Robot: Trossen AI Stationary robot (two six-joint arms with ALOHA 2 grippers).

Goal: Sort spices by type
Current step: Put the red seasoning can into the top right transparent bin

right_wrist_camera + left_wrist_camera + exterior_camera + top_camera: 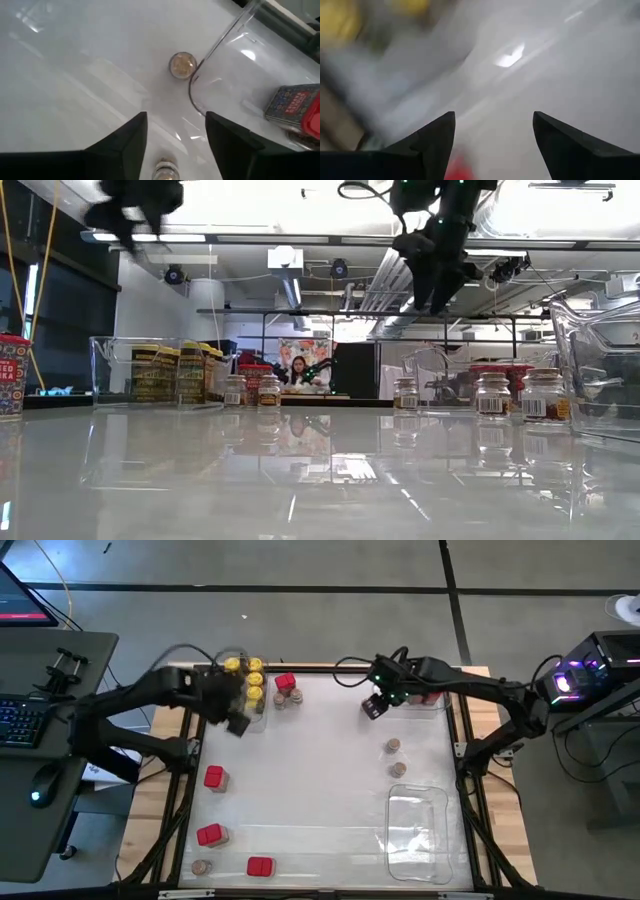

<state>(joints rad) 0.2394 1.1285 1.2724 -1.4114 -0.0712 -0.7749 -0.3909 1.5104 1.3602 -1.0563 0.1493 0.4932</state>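
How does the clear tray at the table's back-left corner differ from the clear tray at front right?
The back-left tray holds yellow-lidded jars, while the front-right tray looks empty. The back-left tray sits beside the left end effector; the front-right tray has no arm near it. Both are clear plastic.

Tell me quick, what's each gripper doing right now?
Left gripper: open, holding nothing, raised beside the yellow-lidded jars.
Right gripper: open, empty, above the table.

The left gripper point(494, 145), its two dark fingers point(432, 145) spread apart and holding nothing, hangs over the blurred white table point(560, 65).
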